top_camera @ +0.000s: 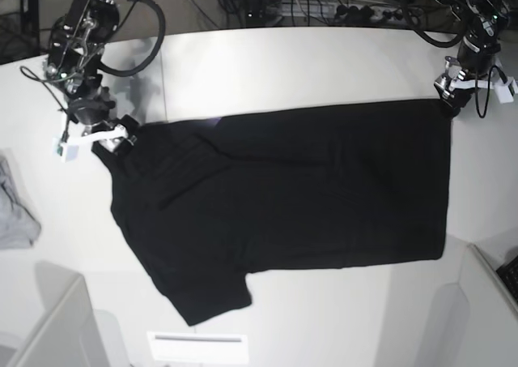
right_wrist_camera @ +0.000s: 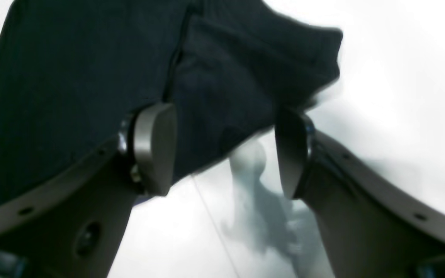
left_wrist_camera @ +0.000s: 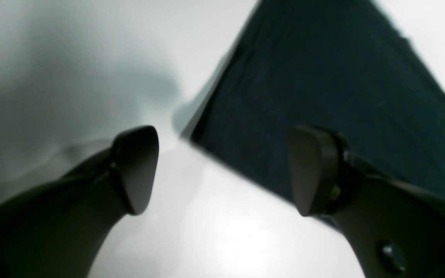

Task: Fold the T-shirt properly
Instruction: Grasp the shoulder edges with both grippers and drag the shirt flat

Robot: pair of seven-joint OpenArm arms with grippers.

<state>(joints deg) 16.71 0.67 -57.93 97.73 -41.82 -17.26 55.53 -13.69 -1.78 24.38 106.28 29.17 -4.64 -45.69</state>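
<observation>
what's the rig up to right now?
It's on a T-shirt folding job. The black T-shirt lies spread on the white table, not yet in a neat fold. The left hand and right hand are open over its two corners along the edge nearest the arms, neither gripping it.

The big black T-shirt (top_camera: 291, 189) lies spread out flat on the white table (top_camera: 283, 59) in front of me. It has little wrinkles, and one piece pokes out.
</observation>
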